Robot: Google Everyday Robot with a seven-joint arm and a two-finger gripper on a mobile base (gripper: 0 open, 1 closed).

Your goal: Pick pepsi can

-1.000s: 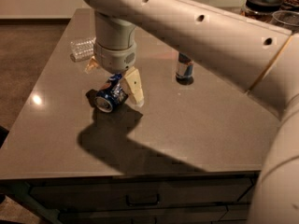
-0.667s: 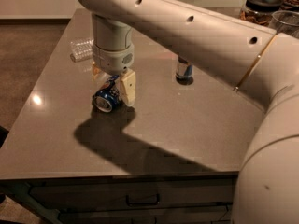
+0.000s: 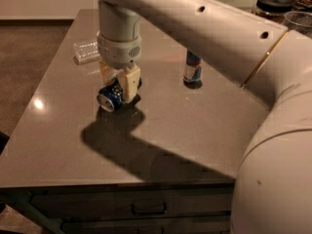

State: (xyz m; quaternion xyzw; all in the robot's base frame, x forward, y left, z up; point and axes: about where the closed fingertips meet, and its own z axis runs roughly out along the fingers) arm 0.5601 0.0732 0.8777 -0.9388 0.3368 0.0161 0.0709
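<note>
My tool point(image 3: 117, 87) hangs straight down over the left half of the surface point(image 3: 204, 130), narrowed onto the pepsi can point(image 3: 110, 98), one finger on each side of its blue body. The can lies on its side, silver end toward the camera, at or barely above the surface. I judge the grasp is made and the lift is next: a straight rise, keeping the squeeze firm so the round can does not roll out. The slim blue-and-silver can point(image 3: 193, 67) stands well apart to the right, and the clear plastic bottle point(image 3: 87, 50) lies behind.
</note>
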